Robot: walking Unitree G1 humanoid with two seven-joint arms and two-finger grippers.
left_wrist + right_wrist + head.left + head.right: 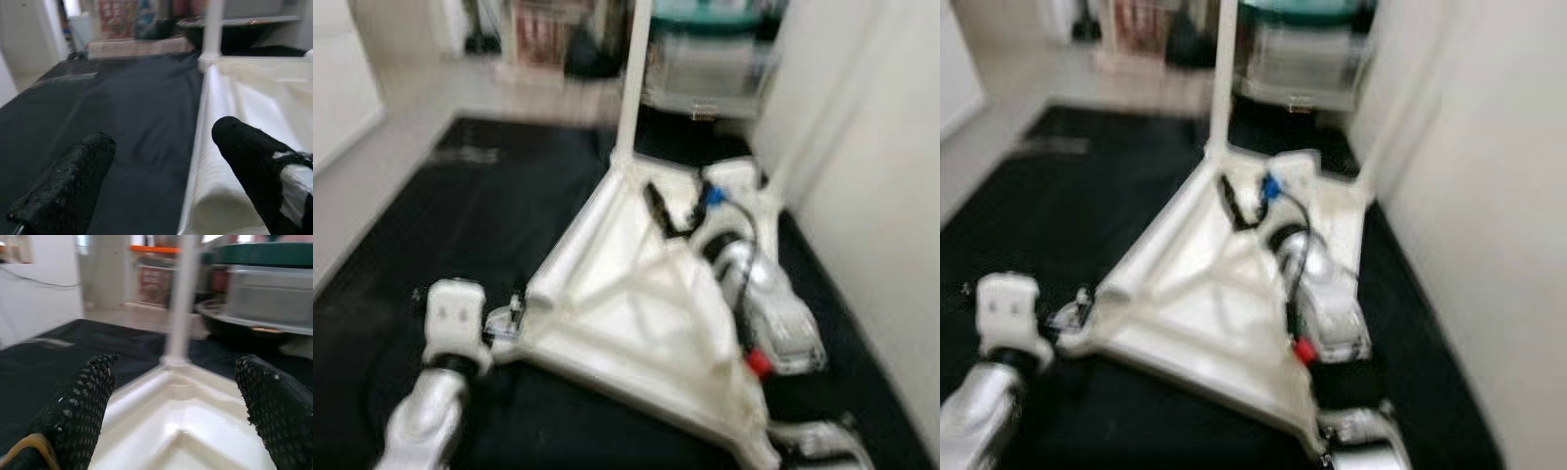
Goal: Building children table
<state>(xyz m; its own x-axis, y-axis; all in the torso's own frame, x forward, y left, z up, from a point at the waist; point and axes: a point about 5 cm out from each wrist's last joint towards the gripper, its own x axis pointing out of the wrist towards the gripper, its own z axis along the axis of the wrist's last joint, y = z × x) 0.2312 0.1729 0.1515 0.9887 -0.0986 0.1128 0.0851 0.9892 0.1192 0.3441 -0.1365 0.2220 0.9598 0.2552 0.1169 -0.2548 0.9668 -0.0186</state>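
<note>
Black cloth spreads across the work table, storage bins (710, 59) blurred at the back. On it lies the white children's table (626, 294), upside down, two legs (634, 78) standing upright at its far corners. Left gripper (161, 171) sits at the near left corner, fingers spread astride the rim. Right gripper (181, 401) hovers over the ribbed underside, fingers spread wide, pointing toward the left leg.

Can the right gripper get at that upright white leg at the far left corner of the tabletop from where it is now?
Probably yes: the right gripper is open over the upturned tabletop, the upright leg straight ahead between its jaws.
</note>
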